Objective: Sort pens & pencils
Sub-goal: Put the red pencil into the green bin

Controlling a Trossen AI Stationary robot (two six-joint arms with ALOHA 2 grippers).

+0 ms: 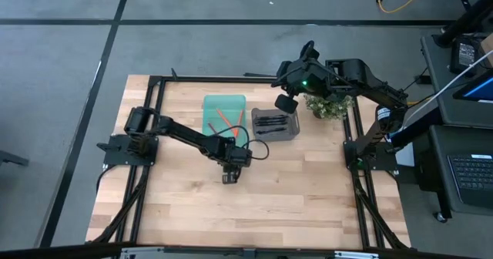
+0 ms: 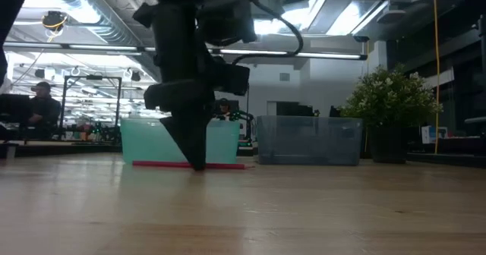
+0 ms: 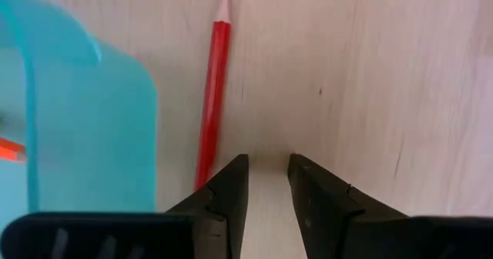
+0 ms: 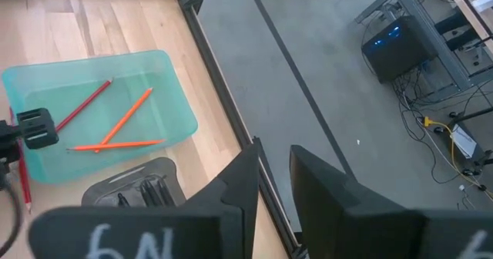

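A red pencil (image 3: pixel 214 97) lies flat on the wooden table beside the teal bin (image 3: pixel 92 136), its point away from my left gripper. My left gripper (image 3: pixel 268 160) points down with its fingertips at the table (image 2: pixel 199 164); it is open, and the pencil runs past the outside of one finger. In the teal bin (image 4: pixel 166 66) lie three pencils (image 4: pixel 115 124), one red and two orange. The grey bin (image 1: pixel 293 128) next to it holds black pens (image 1: pixel 269 122). My right gripper (image 4: pixel 273 155) hangs high above the far side of the table, open, with nothing in it. My left gripper comes from above and stands beside the red pencil's middle, with nothing between its fingers. Whether the outer side of one finger (image 3: pixel 227 186) touches the pencil, I cannot tell.
A potted plant (image 1: pixel 327 105) stands at the back right, beside the grey bin. A black frame (image 1: pixel 158 85) runs around the tabletop. Bare wood lies toward the near edge (image 1: pixel 254 213).
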